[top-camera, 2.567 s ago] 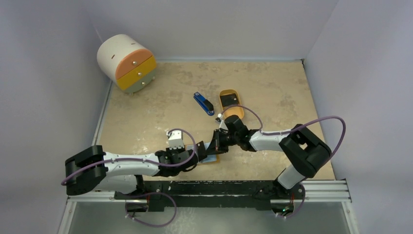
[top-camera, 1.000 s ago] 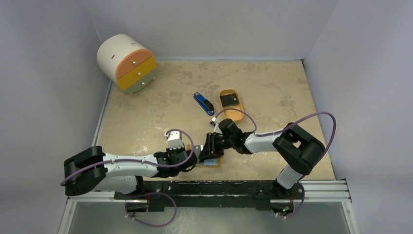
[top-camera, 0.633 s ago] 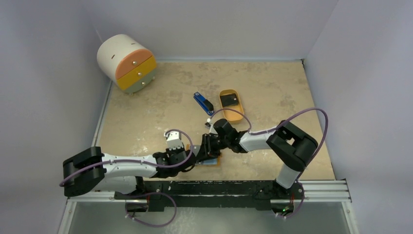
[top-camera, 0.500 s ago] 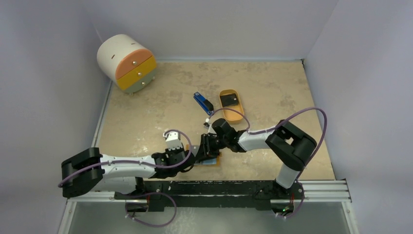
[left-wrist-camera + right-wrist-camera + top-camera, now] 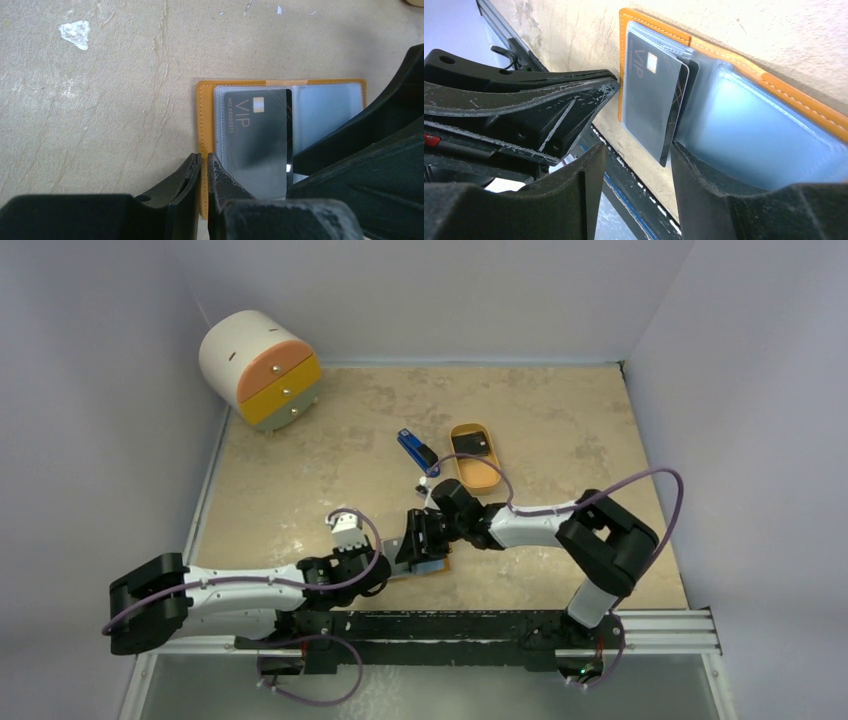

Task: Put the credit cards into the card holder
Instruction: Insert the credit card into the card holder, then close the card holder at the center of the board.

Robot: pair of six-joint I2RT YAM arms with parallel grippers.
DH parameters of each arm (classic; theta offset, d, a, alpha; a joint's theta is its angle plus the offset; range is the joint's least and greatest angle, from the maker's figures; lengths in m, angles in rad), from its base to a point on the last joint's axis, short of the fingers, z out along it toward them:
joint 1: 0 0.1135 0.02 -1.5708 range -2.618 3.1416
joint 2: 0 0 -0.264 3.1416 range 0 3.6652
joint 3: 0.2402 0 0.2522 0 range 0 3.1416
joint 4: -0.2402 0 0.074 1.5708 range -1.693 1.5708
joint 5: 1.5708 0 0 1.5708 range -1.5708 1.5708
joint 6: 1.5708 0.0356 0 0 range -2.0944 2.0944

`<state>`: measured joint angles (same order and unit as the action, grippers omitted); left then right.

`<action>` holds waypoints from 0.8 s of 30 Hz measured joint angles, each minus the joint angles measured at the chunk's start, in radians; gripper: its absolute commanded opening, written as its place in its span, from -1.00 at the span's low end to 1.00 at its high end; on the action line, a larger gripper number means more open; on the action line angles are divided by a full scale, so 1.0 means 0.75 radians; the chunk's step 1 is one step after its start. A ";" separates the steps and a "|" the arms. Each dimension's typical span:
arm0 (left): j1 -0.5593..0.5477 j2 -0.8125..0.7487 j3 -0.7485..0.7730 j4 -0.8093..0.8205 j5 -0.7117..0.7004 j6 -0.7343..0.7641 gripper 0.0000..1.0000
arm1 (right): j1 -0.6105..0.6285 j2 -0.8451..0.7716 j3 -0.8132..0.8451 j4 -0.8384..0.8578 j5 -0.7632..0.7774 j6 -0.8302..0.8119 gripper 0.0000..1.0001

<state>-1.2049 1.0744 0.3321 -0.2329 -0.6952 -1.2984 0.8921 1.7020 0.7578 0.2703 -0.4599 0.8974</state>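
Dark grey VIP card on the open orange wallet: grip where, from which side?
Take the dark grey VIP card by its long edge facing the fold of the open orange wallet, from the right gripper side: that edge looks raised off the clear sleeves. The opposite edge hugs the stitched border, where the left gripper sits.

The left arm (image 5: 250, 580) lies low and sharply folded at the elbow, and the left gripper (image 5: 203, 161) at its end has its two fingers (image 5: 187, 180) drawn together to a thin slit. The right arm (image 5: 530, 525) folds sharply at the elbow behind its pincer and sends the forearm towards the other arm. The right gripper (image 5: 634, 150) meets the left one nearly tip to tip, with its own fingers (image 5: 704, 200) spread well apart.
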 measured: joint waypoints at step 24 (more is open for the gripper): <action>0.000 -0.160 0.083 -0.148 -0.067 0.082 -0.78 | -0.252 -0.652 -0.115 -0.572 0.399 -0.267 -0.08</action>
<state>-1.2049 0.9546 0.3946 -0.3439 -0.7452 -1.2366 0.7029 1.2129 0.6716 -0.1589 -0.1604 0.6975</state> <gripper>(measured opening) 0.105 0.462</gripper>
